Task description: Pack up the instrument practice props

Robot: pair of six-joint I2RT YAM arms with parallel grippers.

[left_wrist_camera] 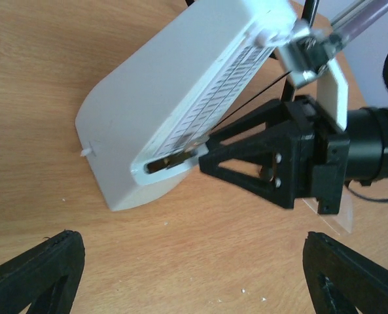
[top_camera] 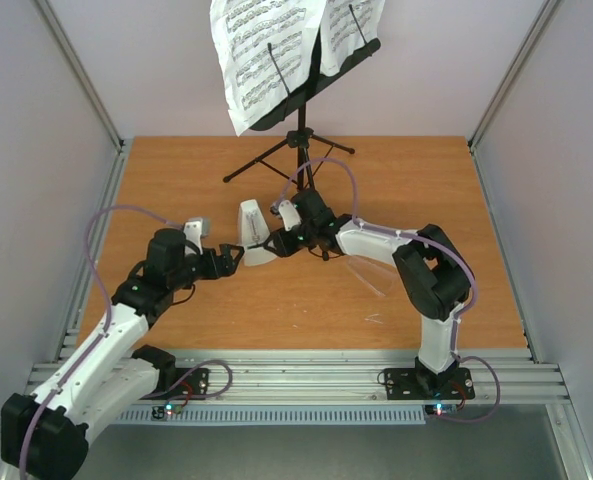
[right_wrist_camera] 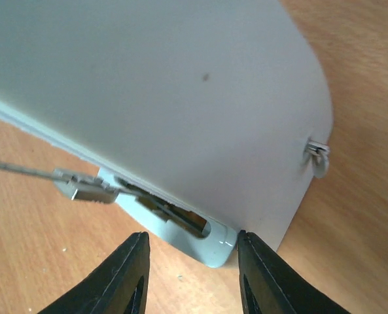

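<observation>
- The left arm (top_camera: 111, 330) is closest, low on the left side.
- The left gripper (top_camera: 224, 262) has its jaws wide apart with nothing in them. It is just left of the metronome.
- The small pale metronome (top_camera: 253, 238) sits on the wooden table (top_camera: 426, 180), between both grippers.
- The right gripper (top_camera: 294, 240) has its jaws partly apart at the metronome's bottom edge. It is not clear if they squeeze it.
- The black music stand (top_camera: 301, 150) stands at the back, holding white music pages (top_camera: 266, 50).
- The clear cover (top_camera: 374, 275) lies on the table by the right arm (top_camera: 431, 280).
</observation>
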